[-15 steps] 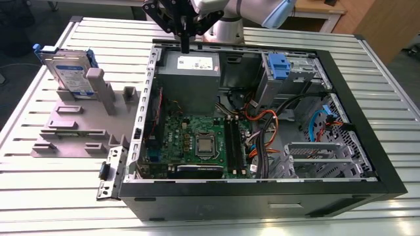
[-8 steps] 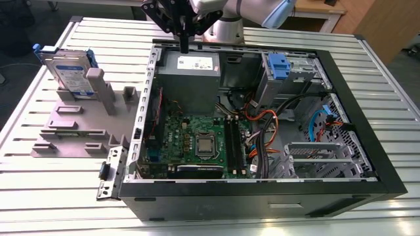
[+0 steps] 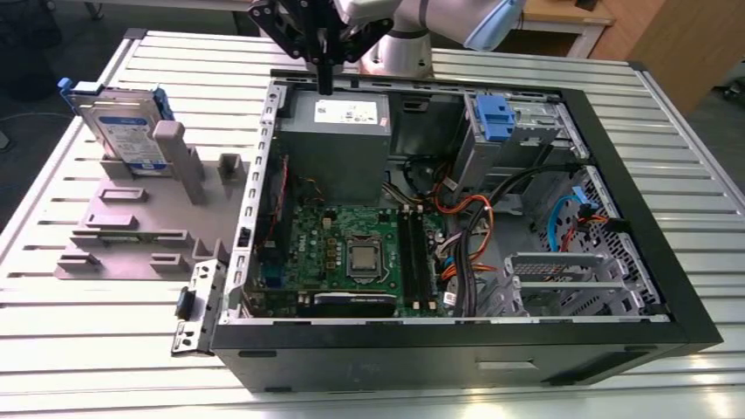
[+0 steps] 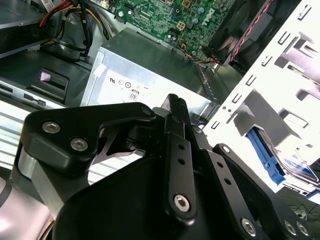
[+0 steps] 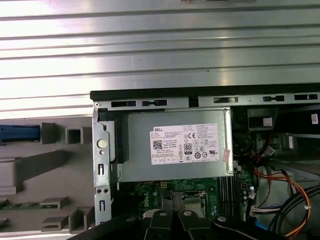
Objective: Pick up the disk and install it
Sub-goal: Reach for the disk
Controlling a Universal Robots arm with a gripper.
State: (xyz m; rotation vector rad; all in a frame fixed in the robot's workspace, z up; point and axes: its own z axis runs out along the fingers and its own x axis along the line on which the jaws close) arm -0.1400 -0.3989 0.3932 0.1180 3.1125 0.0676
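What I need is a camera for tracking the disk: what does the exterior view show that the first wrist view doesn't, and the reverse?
Exterior view: the whole disk, upright in the grey holder, label facing out, plus a blue-tabbed drive in the case. First wrist view: the white label on the power supply, seen squarely; of the disk, perhaps just a blue strip beside the holder. Both: the power supply, holder, circuit board, and the pincer, empty, over the power supply.
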